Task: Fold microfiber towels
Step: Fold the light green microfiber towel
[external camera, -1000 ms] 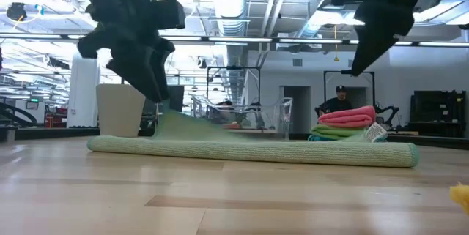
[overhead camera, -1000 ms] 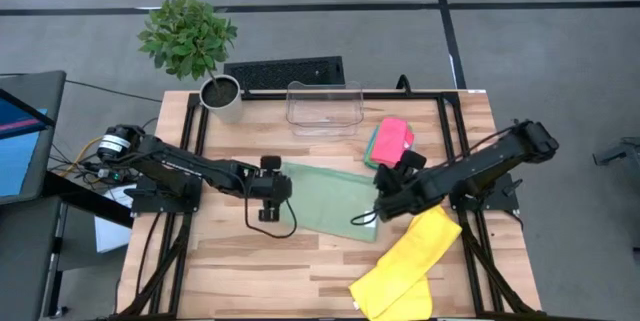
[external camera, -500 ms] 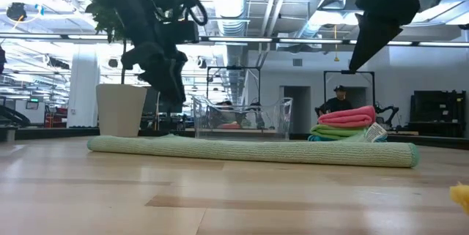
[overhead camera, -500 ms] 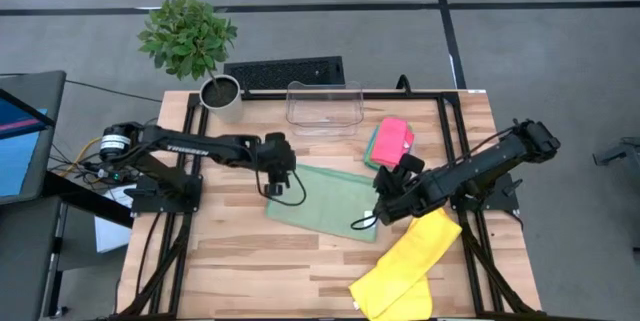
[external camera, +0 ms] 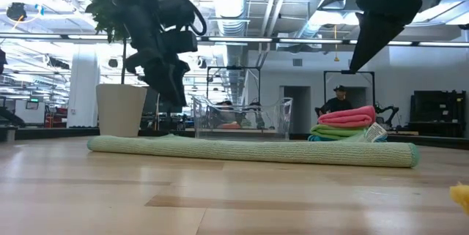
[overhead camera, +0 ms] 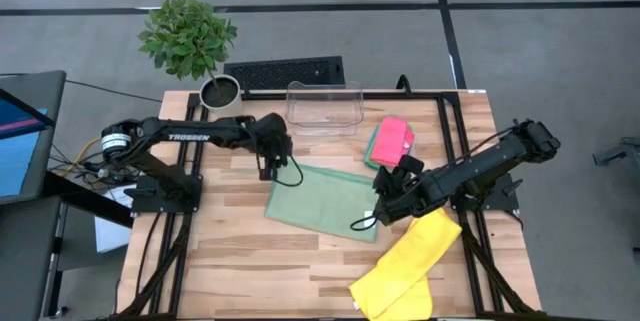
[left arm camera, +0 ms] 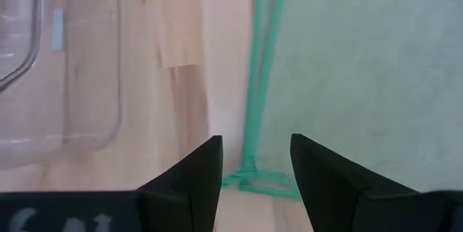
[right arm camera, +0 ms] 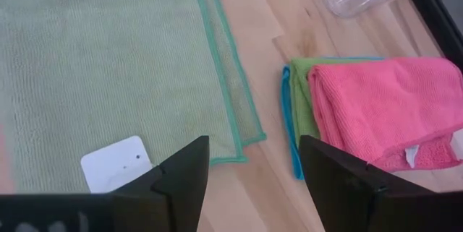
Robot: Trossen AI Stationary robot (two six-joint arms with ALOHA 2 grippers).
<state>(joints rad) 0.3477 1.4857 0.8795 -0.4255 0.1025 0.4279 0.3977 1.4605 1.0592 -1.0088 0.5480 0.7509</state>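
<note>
A pale sage green towel lies flat on the table's middle, doubled over, with a white label at its right edge. My left gripper hangs open just above the towel's far left corner and has nothing between its fingers; in the low view it is clear of the cloth. My right gripper hovers open over the towel's right edge and is empty. A folded stack with the pink towel on green and blue ones rests at the far right. The yellow towel lies crumpled at the near right.
A clear plastic bin stands at the far edge, just beyond my left gripper. A potted plant stands at the far left corner, with a black keyboard behind the table. Bare wood lies at the near left.
My left gripper has swung from the towel's near left part toward the table's far edge, turning as it went, and now hangs over the far left corner. The towel's left part, which rose up toward that gripper, now lies flat.
</note>
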